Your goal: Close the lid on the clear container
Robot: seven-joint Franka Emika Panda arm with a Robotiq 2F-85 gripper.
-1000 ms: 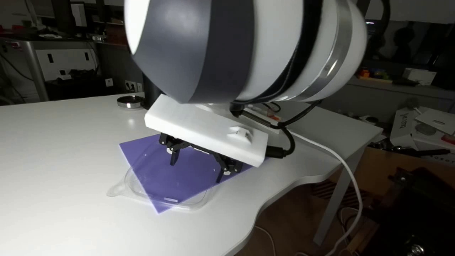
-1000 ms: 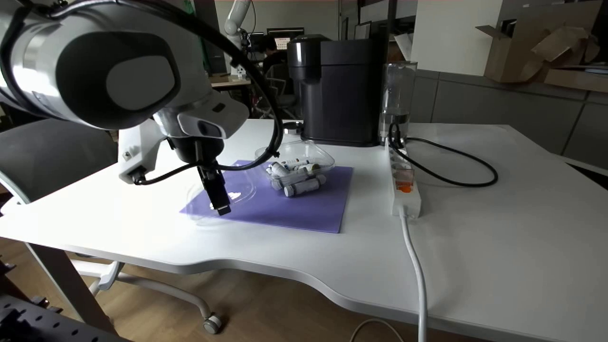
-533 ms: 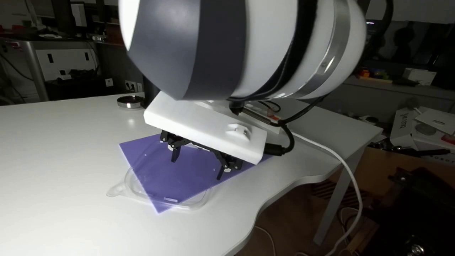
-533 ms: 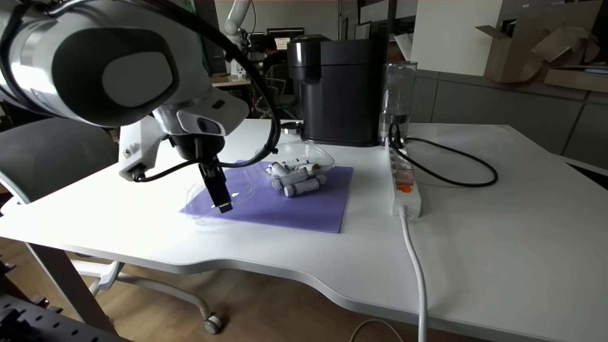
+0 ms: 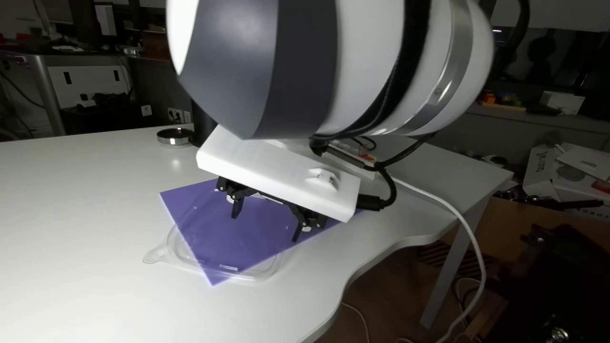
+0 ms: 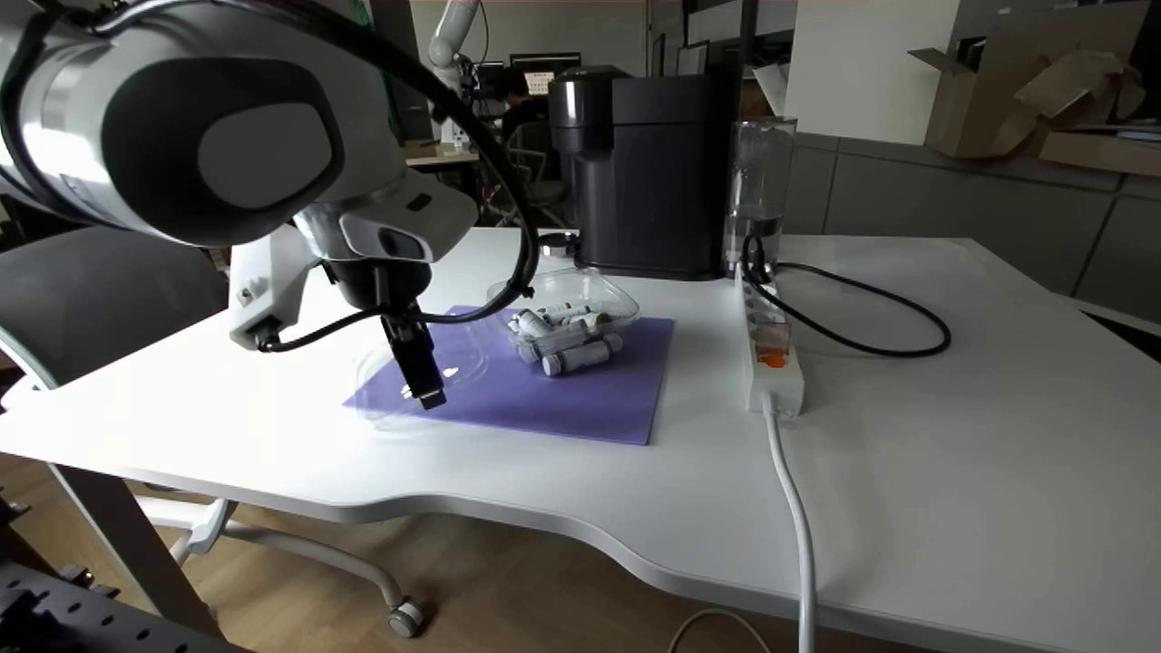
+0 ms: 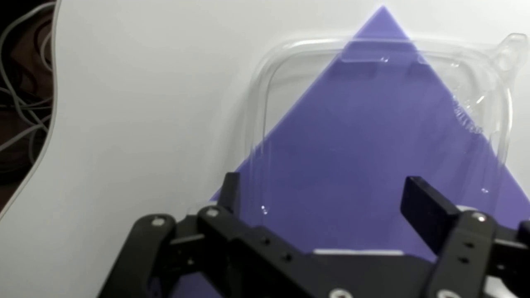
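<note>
The lid (image 7: 306,46), thin and see-through with a corner tab, lies flat across a corner of the purple mat and the table, and it shows in all three views. My gripper (image 7: 323,180) hangs over the lid's inner part with its fingers spread wide and nothing held. In an exterior view both fingertips of the gripper (image 5: 265,228) point down over the mat. The clear container (image 6: 609,292) rests on the mat's far part in an exterior view, uncovered, with several white and grey cylinders in it. It is out of the wrist view and hidden behind the arm in an exterior view.
The purple mat (image 6: 580,413) lies under both plastic pieces. A black machine (image 6: 667,172) stands behind the container, and a white power strip (image 6: 774,363) with a cable is beside the mat. The table's curved edge (image 5: 369,267) runs close to the lid.
My gripper has stayed in place over the lid, its fingers staying apart. The lid and the container have not moved.
</note>
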